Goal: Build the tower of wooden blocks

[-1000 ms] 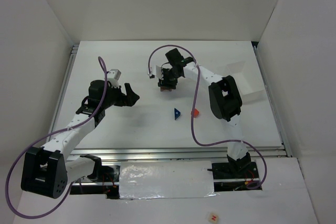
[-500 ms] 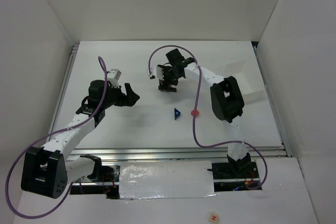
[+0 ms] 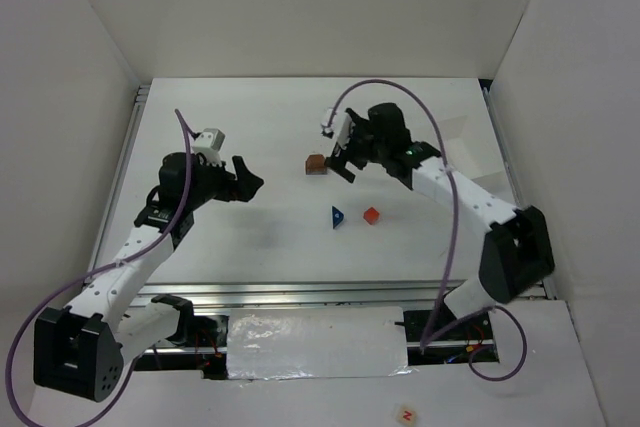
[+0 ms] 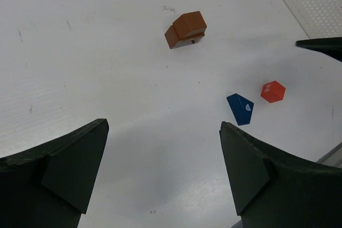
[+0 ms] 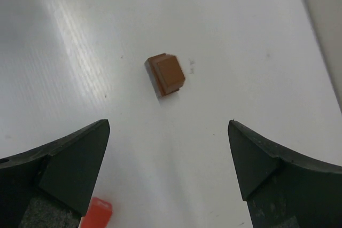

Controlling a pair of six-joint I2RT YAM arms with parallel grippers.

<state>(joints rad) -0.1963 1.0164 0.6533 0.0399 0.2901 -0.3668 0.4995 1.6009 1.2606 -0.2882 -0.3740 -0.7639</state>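
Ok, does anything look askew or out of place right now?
Only the brown block stack: its top block sits slightly offset, not flush with the lower one. The red cube and blue wedge lie loose beside each other, apart from it.

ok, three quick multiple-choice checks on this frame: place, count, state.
1. In the top view, the red cube lies where relative to the blue wedge? A left B on it C right
2. How many pieces lie off the brown stack? A one B two C four
3. The right gripper is: A open, empty B shut on a block C out of view
1 C, cube sits right of wedge, apart. 2 B, only cube and wedge. 3 A, fingers spread, gripping nothing.
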